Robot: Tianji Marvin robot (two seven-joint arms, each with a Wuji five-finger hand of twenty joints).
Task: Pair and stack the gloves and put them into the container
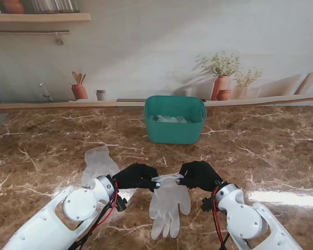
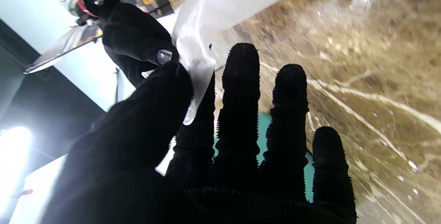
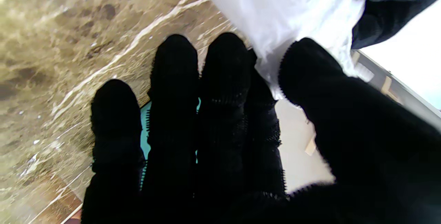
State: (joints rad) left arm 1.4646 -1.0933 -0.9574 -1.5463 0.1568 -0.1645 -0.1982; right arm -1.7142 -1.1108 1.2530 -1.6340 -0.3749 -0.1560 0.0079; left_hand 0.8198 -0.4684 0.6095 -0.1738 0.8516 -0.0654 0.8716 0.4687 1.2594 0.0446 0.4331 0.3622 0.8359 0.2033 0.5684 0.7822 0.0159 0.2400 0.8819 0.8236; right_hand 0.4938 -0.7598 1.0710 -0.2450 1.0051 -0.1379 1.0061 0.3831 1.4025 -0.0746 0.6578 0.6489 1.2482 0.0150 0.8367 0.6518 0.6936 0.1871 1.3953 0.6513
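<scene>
A translucent white glove (image 1: 168, 204) hangs between my two hands, cuff up and fingers pointing toward me. My left hand (image 1: 136, 176) pinches one cuff corner between thumb and forefinger; the left wrist view shows the glove (image 2: 203, 34) caught there. My right hand (image 1: 199, 174) pinches the other corner, with the glove (image 3: 293, 13) under its thumb in the right wrist view. A second white glove (image 1: 98, 164) lies flat on the table to the left of my left hand. The green container (image 1: 175, 119) stands farther from me at the middle, with white gloves inside.
The brown marble table (image 1: 261, 151) spreads to both sides. A wall ledge with plant pots (image 1: 221, 86) and a utensil jar (image 1: 79, 91) runs behind the container.
</scene>
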